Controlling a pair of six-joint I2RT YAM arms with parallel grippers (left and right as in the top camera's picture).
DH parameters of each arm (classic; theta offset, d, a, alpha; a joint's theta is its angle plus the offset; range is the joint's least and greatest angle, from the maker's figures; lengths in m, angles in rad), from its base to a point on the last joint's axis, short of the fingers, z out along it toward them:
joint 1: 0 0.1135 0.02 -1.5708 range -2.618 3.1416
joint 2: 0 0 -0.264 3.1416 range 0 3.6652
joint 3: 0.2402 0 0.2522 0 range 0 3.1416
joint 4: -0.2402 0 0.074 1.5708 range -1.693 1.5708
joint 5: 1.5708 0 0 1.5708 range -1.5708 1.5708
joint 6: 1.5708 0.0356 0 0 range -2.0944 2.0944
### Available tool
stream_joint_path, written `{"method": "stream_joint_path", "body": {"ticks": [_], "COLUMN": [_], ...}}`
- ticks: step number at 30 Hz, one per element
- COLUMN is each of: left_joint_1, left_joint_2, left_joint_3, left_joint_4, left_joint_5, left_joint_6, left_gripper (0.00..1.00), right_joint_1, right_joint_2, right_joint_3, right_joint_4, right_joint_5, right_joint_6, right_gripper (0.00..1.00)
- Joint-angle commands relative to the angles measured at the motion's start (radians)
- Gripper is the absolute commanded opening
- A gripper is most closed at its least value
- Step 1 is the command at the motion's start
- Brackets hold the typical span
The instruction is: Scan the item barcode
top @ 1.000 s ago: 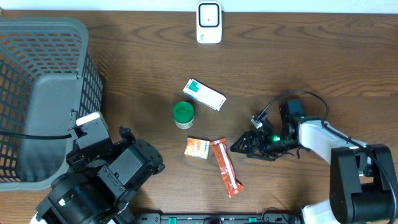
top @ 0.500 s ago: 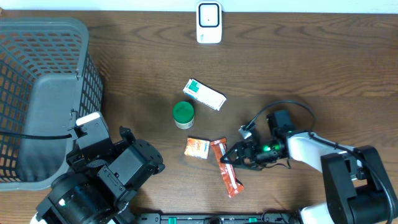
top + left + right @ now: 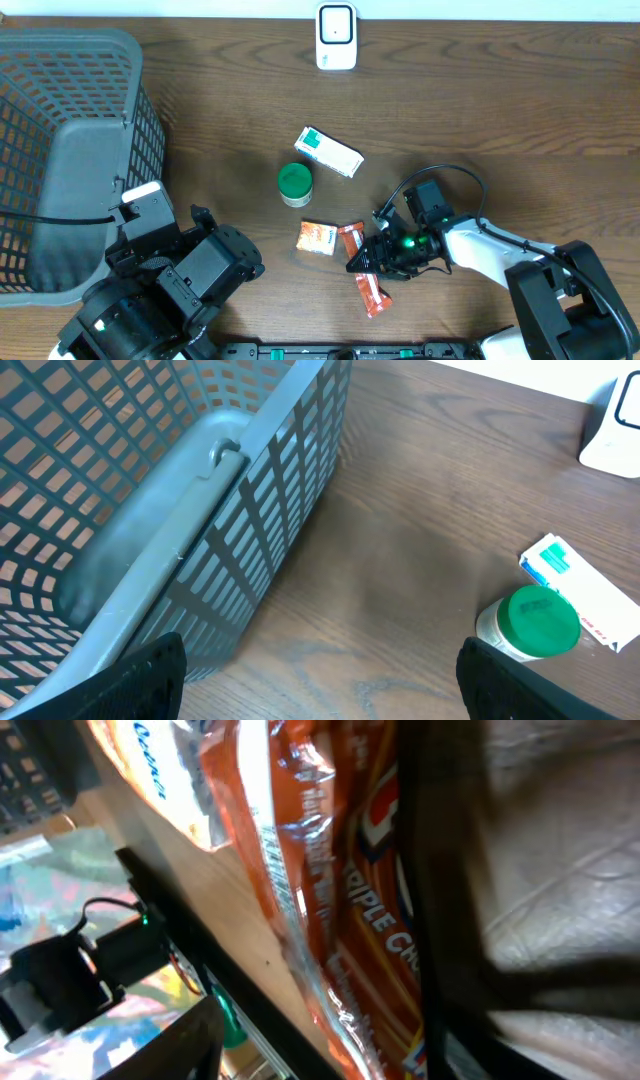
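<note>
Sitting beside the snack bar (image 3: 371, 292) is an orange packet (image 3: 317, 237) (green-lidded jar (image 3: 294, 183) near).

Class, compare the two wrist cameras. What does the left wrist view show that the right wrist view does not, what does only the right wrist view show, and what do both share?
Only the left wrist view shows the grey basket, the green-lidded jar, the white box behind it and a corner of the white scanner. Only the right wrist view shows the orange snack bar, very close up, with part of its wrapper lettering readable. Both show the wooden table.
</note>
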Motion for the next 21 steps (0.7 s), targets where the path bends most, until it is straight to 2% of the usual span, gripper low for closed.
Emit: {"method": "stream_joint_path", "body": {"ticks": [1, 3, 6, 10, 11, 19, 21], "left_joint_1": [0.000, 0.000, 0.000, 0.000, 0.000, 0.000, 0.000], "left_joint_2": [-0.001, -0.001, -0.001, -0.001, -0.001, -0.001, -0.001], "left_joint_3": [-0.004, -0.004, -0.004, -0.004, -0.004, -0.004, -0.004], "left_joint_4": [-0.006, -0.006, -0.006, -0.009, -0.012, -0.013, -0.013], "left_joint_5": [-0.006, -0.006, -0.006, -0.006, -0.006, -0.006, -0.006], "left_joint_6": [-0.012, -0.012, -0.012, -0.012, -0.012, -0.012, -0.012], "left_gripper": [0.85, 0.85, 0.85, 0.85, 0.85, 0.85, 0.85], "right_joint_1": [0.033, 0.038, 0.038, 0.038, 0.038, 0.037, 0.038], "right_joint_2": [0.058, 0.058, 0.058, 0.058, 0.058, 0.042, -0.006], "right_joint_3": [-0.065, -0.085, -0.113, -0.138, -0.138, -0.122, -0.114], "right_joint_4": [0.030, 0.064, 0.108, 0.149, 0.153, 0.179, 0.177], "right_joint_5": [0.318, 0.317, 0.317, 0.317, 0.317, 0.311, 0.254], "right_joint_6": [0.022, 0.031, 0.048, 0.055, 0.055, 0.019, -0.008], "right_gripper": [0.55, 0.50, 0.34, 0.04, 0.01, 0.01, 0.01]}}
